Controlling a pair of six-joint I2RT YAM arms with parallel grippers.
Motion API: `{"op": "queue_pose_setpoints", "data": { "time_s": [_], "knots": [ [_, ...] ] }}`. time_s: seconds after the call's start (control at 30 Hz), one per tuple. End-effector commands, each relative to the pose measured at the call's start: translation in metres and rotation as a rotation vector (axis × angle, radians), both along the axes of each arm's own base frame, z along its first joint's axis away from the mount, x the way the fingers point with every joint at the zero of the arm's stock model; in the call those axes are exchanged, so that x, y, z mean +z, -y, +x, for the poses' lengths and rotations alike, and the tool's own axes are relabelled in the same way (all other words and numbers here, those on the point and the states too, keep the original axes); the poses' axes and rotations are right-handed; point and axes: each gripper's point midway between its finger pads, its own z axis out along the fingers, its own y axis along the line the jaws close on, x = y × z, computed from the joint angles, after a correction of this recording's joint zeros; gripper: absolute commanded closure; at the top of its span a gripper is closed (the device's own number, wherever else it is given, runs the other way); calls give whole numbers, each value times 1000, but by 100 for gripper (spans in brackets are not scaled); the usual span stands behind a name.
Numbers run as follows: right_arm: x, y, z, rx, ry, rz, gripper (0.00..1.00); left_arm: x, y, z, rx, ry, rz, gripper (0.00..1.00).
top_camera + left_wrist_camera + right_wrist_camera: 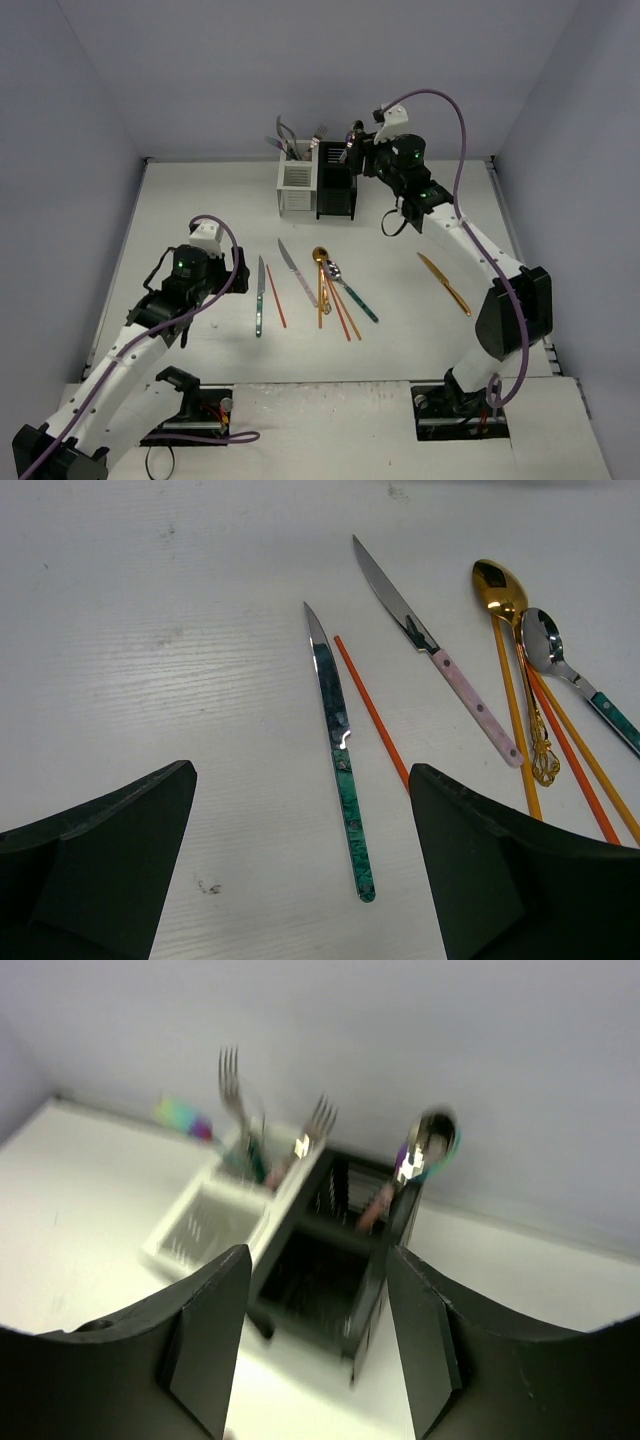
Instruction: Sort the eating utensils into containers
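Note:
The joined white caddy (297, 188) and black caddy (336, 188) stand at the back; forks (234, 1085) stick up from the white one (195, 1228), and a spoon (428, 1145) from the black one (318, 1278). My right gripper (352, 152) hovers open and empty above the black caddy (315, 1350). On the table lie a teal-handled knife (260, 296), an orange chopstick (276, 297), a pink-handled knife (297, 272), a gold spoon (320, 272), a teal-handled spoon (352, 292) and a gold knife (444, 283). My left gripper (240, 272) is open just left of the teal knife (340, 750), whose handle lies well below the jaws (300, 850).
More orange chopsticks (341, 312) lie crossed under the two spoons. The right wrist view is motion-blurred. Grey walls close in the table at the back and both sides. The arm bases (190, 410) sit at the near edge.

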Motion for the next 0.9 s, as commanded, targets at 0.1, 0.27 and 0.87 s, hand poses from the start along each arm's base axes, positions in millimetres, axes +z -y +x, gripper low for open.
{"op": "queue_pose_setpoints", "data": {
  "time_s": [0.1, 0.27, 0.87],
  "knots": [
    [-111, 9, -95, 160, -437, -194, 44, 16, 2, 12, 5, 56, -6, 14],
    [-163, 12, -147, 217, -617, -264, 31, 16, 1, 14, 8, 53, 0, 15],
    [-274, -15, -218, 264, -887, -504, 47, 16, 2, 13, 3, 46, 0, 14]
  ]
}}
